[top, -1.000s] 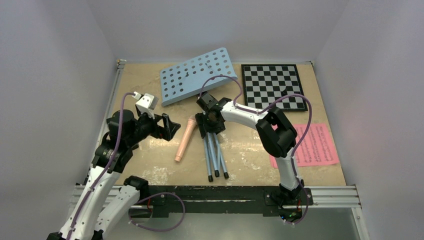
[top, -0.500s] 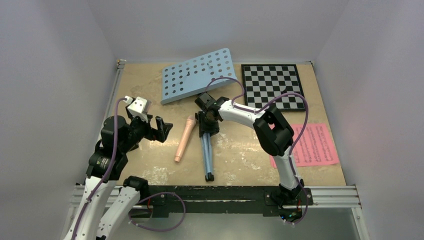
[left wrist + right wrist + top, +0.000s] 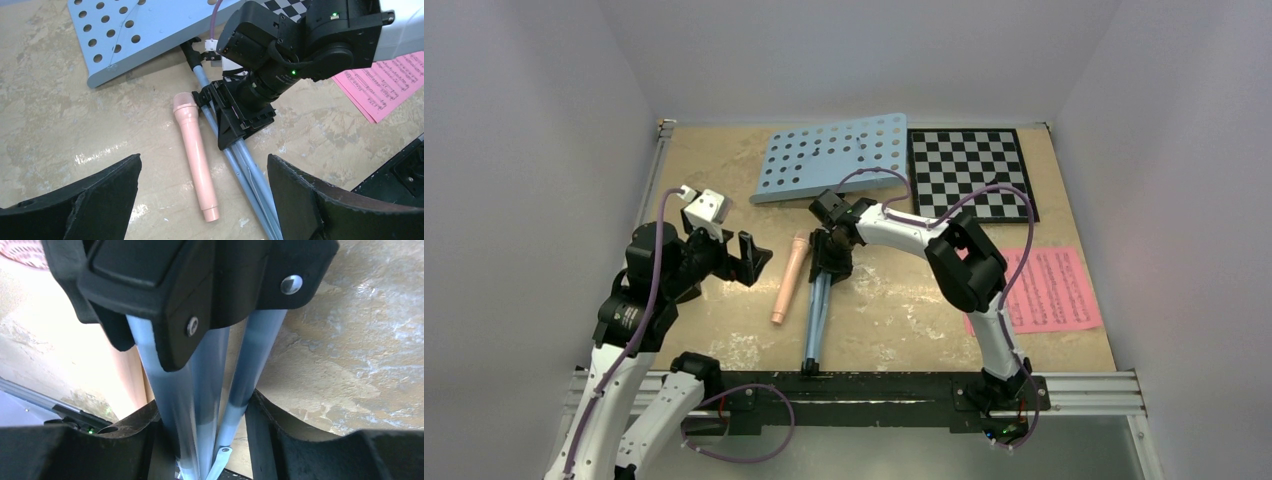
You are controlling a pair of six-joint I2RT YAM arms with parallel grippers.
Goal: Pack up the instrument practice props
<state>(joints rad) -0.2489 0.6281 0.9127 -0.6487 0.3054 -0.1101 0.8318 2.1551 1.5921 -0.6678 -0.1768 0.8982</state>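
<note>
Tripod legs inside right end effector, plainest from right wrist.

left arm: raised, elbow bent | left tool: wide open | right arm: stretched forward | right tool: clamped

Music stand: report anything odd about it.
The stand lies flat on the table rather than upright, its perforated desk face up. Its tripod legs are folded into one bundle, clamped in the right gripper. No damage shows.
</note>
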